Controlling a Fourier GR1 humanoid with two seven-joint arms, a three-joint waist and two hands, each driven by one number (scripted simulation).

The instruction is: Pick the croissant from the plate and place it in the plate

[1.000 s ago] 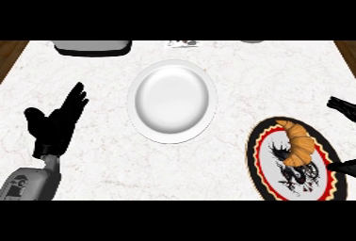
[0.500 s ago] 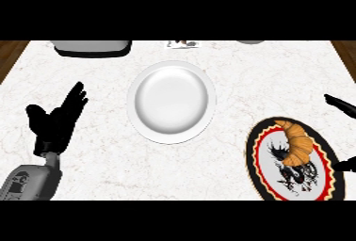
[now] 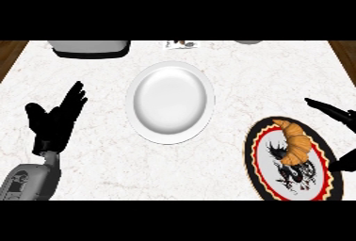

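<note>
the croissant (image 3: 295, 145) lies on the patterned black-rimmed plate (image 3: 259, 169), to the right of the white plate (image 3: 171, 101). the right hand (image 3: 335, 113) is spread open just right of the croissant, apart from it, holding nothing. the left hand (image 3: 57, 117) rests open, left of the white plate. this looks like the approach step; next the right hand must come over the croissant and curl round it.

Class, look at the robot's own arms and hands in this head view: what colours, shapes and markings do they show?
The left hand is matt black, with slim tapering fingers and a thumb, joined by a narrow black wrist to a bulky grey forearm with recessed panel outlines on its casing. The right hand is the same black; only its finger parts show at the view's right edge. No cables or sleeves are visible.
</note>
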